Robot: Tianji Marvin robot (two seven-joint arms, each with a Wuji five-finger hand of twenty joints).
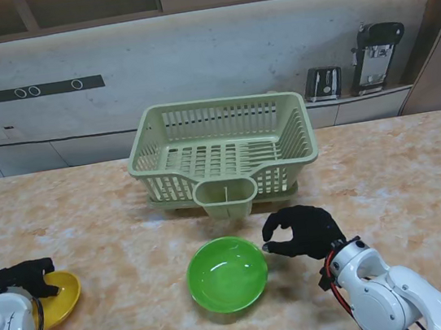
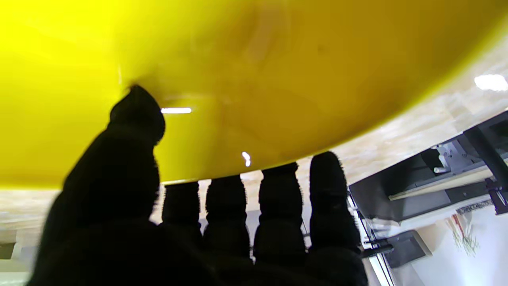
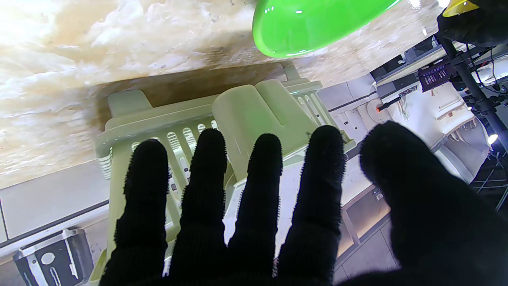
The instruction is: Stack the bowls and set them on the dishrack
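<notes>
Stand view: green bowl (image 1: 228, 274) sits low centre of the frame on the marble table (image 1: 403, 180), upright, w/ nothing in it. Yellow bowl (image 1: 59, 298) is at the lower left edge, tilted, well apart from the green one. Dish rack (image 1: 227, 152) stands in the middle of the frame, farther from me than both bowls, w/ its cutlery cup (image 1: 225, 197) facing the green bowl; no bowl in the rack.

Left hand (image 1: 24, 279), black glove, lower left: it pinches the yellow bowl at the rim. Left wrist view confirms: thumb (image 2: 137, 119) pressed on the yellow inside surface (image 2: 278, 79), the other four fingers (image 2: 279, 198) disappearing behind the bowl's edge, so the rim sits between thumb & fingers.

Right hand (image 1: 302, 231), lower right of centre, just beside the green bowl's right rim. Fingers curl toward the bowl; can't tell from the stand view if a fingertip touches the rim. Right wrist view shows that hand (image 3: 254, 222) spread, fingers (image 3: 204, 178) apart, holding nothing, w/ the green bowl (image 3: 313, 24) at the upper edge of the frame & the rack (image 3: 246, 115) beyond the fingers.

Toaster (image 1: 323, 83) & a coffee machine (image 1: 375, 57) on the back counter, upper right.
</notes>
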